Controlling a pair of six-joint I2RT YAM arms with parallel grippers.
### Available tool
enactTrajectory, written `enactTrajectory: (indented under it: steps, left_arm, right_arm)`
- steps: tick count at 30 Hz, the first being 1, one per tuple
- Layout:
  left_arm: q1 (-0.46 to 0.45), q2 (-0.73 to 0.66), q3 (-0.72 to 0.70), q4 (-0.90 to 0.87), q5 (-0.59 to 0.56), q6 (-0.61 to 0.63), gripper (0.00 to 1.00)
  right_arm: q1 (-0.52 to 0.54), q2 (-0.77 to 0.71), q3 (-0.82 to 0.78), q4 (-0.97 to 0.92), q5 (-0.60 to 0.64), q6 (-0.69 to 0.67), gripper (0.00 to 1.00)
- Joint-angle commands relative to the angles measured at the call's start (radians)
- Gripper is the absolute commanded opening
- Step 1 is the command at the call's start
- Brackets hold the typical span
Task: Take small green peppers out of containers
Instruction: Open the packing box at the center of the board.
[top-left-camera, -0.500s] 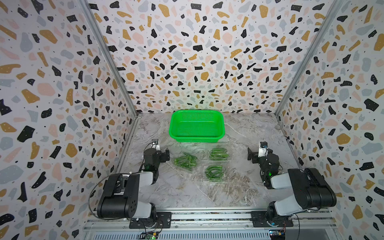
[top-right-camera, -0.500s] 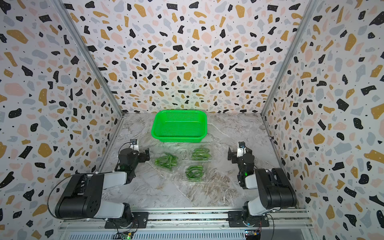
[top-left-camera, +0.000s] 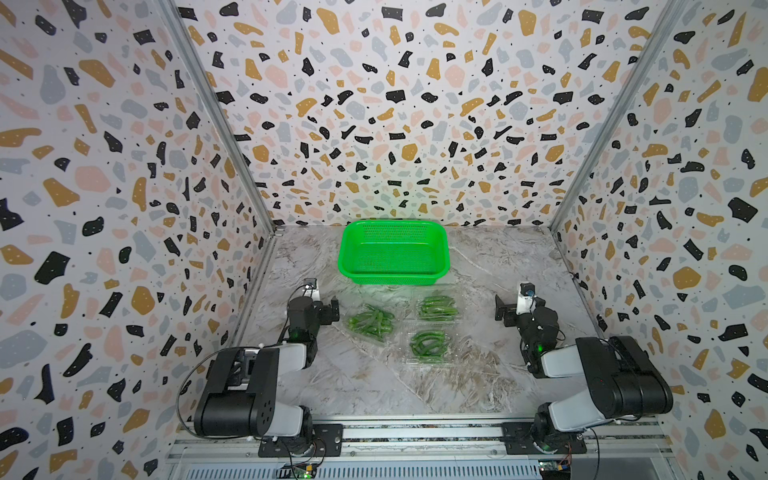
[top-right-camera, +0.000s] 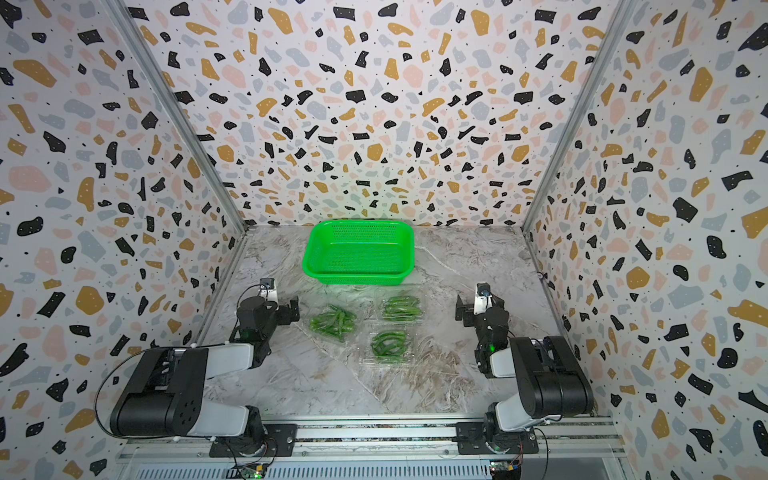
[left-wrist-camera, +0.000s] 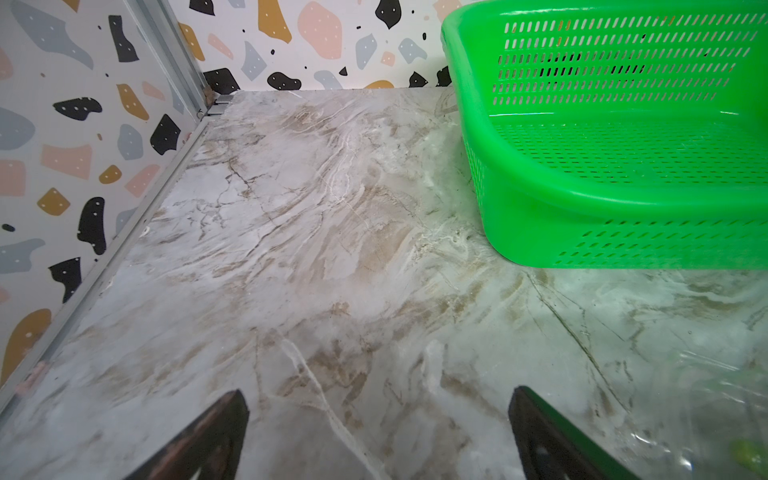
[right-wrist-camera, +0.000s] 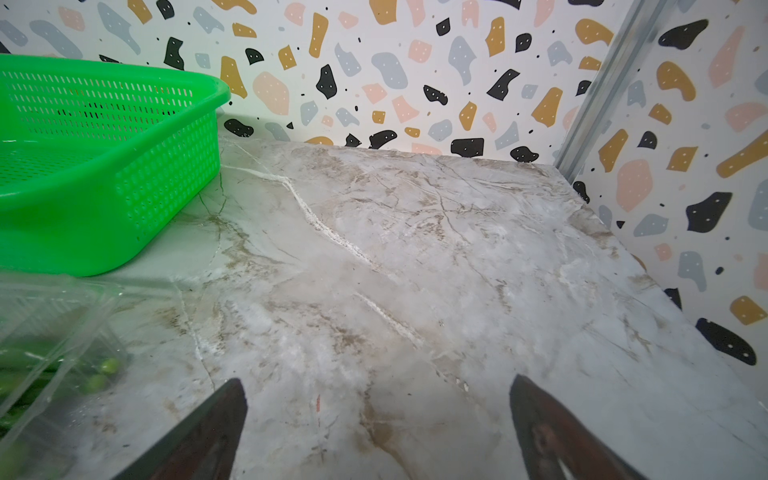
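From my station, the left gripper (top-left-camera: 333, 311) sits low over the marble table (top-left-camera: 365, 390), jaws spread wide and gripping nothing. The left wrist view shows only bare marble between its fingertips (left-wrist-camera: 232, 411). Just beside it lies the left container (top-left-camera: 384, 340), a clear crinkled pack with small green peppers (top-left-camera: 371, 323) heaped inside. The glare is strong, so I can't say whether its lid is shut. Behind, against the back wall, stands the green basket (top-left-camera: 394, 275), with no peppers in it. Right of centre, two more packs lie close together. The rear container (top-left-camera: 455, 300) is just in front of the basket and the front container (top-left-camera: 428, 362) is nearer me, and both hold peppers. Well apart on the right, the right gripper (top-left-camera: 505, 309) hangs open over bare marble, holding nothing.
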Motion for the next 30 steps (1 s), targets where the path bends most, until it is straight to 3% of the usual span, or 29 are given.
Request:
enactTrajectory:
  steps: [1,9,13,15,19,22,27,30]
  left_arm:
    - [-0.003,-0.015,0.000,0.037,0.007,0.009,0.99]
    - [-0.004,-0.014,0.000,0.038,0.007,0.009,0.99]
    - [-0.004,-0.047,0.040,-0.036,-0.107,-0.035,0.99]
    - [-0.003,-0.103,0.197,-0.361,-0.184,-0.070,0.99]
    - [-0.003,-0.101,0.453,-0.741,-0.197,-0.094,0.99]
    - [-0.003,-0.093,0.642,-1.023,-0.135,-0.145,0.99]
    - [-0.006,-0.094,0.887,-1.406,0.069,-0.274,0.99]
    - [-0.044,-0.127,0.925,-1.524,0.155,-0.319,0.99]
  right_arm:
    - [-0.004,-0.020,0.011,0.021,-0.009,0.002,1.00]
    - [-0.004,-0.020,0.012,0.021,-0.007,0.001,1.00]
    - [0.010,-0.040,0.039,-0.039,0.032,0.002,1.00]
    - [0.024,-0.064,0.166,-0.279,0.099,0.018,1.00]
    - [0.024,-0.001,0.445,-0.749,0.160,0.190,1.00]
    - [0.043,0.035,0.601,-0.979,0.147,0.304,1.00]
    - [0.142,0.046,0.829,-1.357,0.129,0.366,1.00]
    - [0.180,-0.015,0.858,-1.457,-0.059,0.396,1.00]
